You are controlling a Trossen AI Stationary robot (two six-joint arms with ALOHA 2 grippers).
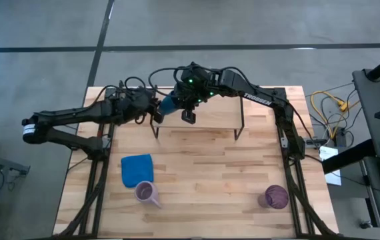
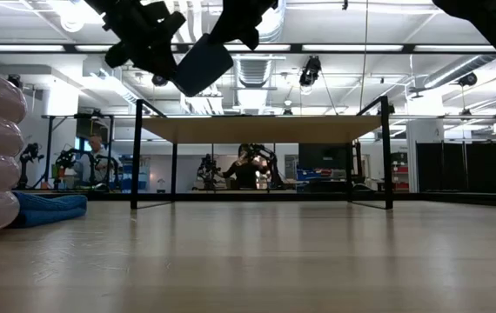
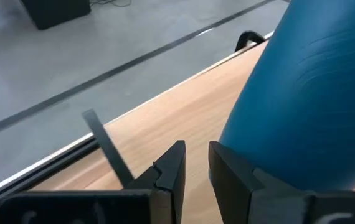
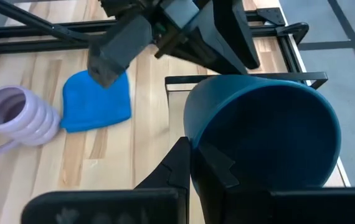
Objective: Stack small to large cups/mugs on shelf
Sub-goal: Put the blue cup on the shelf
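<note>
The small dark blue cup (image 1: 167,103) hangs in the air over the left end of the shelf (image 1: 217,115), between my two grippers. My right gripper (image 4: 199,163) is shut on it. My left gripper (image 3: 196,165) is right beside the cup (image 3: 308,106), its fingers a narrow gap apart with nothing between them. The pale lavender ribbed mug (image 1: 147,193) stands on the tabletop at the near left. The dark purple tumbler (image 1: 276,197) stands at the near right. In the low view the cup (image 2: 201,64) is above the shelf board (image 2: 265,129). My right gripper holds the blue cup by its rim (image 4: 190,138), one finger inside the cup and one outside. The fingers come slanting down from the table's right side. The cup is lifted clear of the shelf and tilted. My left gripper has the cup's outer wall (image 3: 240,146) against the outer side of one finger; I cannot tell whether they touch.
A flat blue cloth (image 1: 137,169) lies on the tabletop at the near left, just behind the lavender mug. The shelf's thin black legs (image 2: 133,156) stand on the far half of the table. Cables and equipment lie off the table's right edge.
</note>
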